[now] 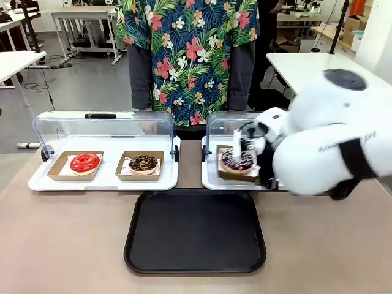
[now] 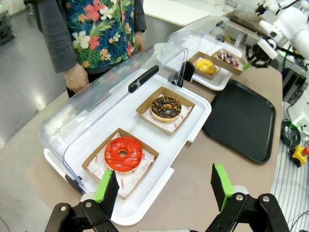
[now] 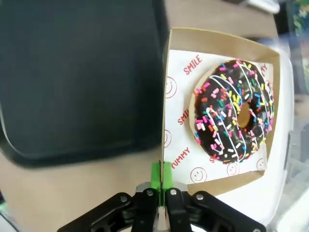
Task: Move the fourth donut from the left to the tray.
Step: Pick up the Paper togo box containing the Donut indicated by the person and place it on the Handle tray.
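The fourth donut (image 1: 237, 161) (image 3: 235, 112), dark chocolate with pink and white drizzle and coloured sprinkles, lies in its brown cardboard holder (image 3: 218, 41) over the right white tray. My right gripper (image 1: 254, 171) (image 3: 161, 179) is shut on the holder's wall on the side facing the black tray (image 1: 195, 229) (image 3: 72, 72); I cannot tell whether the holder is lifted. The left wrist view shows this donut (image 2: 227, 57) far off, next to the yellow donut (image 2: 206, 65). My left gripper (image 2: 164, 186) hangs open short of the left white tray, holding nothing.
The left white tray (image 1: 104, 181) (image 2: 145, 203) holds a red donut (image 1: 84, 162) (image 2: 123, 153) and a nut-crumbed chocolate donut (image 1: 143, 163) (image 2: 166, 108). Both clear lids (image 1: 104, 127) stand open. A person in a flowered shirt (image 1: 187, 55) stands at the far side.
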`<state>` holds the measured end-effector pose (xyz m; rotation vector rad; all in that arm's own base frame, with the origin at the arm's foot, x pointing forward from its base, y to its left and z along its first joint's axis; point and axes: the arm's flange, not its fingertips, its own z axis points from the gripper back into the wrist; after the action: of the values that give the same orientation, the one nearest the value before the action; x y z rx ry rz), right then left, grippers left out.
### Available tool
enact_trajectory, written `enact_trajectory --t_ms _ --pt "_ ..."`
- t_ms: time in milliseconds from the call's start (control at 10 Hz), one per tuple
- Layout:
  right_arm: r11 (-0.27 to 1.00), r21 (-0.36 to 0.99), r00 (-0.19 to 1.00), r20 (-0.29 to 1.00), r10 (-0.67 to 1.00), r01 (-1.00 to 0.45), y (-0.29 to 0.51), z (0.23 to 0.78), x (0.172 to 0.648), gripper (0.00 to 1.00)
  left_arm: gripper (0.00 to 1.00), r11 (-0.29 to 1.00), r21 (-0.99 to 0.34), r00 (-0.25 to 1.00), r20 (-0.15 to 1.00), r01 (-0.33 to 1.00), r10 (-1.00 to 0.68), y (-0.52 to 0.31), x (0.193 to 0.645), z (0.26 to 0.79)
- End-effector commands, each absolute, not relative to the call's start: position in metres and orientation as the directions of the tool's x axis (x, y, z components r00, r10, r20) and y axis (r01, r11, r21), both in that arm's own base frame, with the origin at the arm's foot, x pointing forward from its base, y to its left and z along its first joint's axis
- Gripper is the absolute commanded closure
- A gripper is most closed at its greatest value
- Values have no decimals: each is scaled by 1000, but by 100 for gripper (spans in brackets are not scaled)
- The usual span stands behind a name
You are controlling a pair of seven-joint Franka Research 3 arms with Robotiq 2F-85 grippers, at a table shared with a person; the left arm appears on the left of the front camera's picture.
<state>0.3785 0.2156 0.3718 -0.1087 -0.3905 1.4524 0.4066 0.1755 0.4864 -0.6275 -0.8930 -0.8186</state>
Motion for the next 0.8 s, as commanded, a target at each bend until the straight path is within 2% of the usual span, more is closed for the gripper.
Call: enact_trajectory --t_ms 0,300,700 --pt "147 -321 93 178 980 -936 249 356 337 98 0 545 -139 362 873 827 -327 174 407 488" --pt "127 -331 69 181 981 -935 281 342 298 98 0 545 -139 362 873 827 -327 174 407 488" --pt "61 -321 4 175 985 -945 303 317 269 98 0 545 -139 362 873 827 -327 174 407 488"
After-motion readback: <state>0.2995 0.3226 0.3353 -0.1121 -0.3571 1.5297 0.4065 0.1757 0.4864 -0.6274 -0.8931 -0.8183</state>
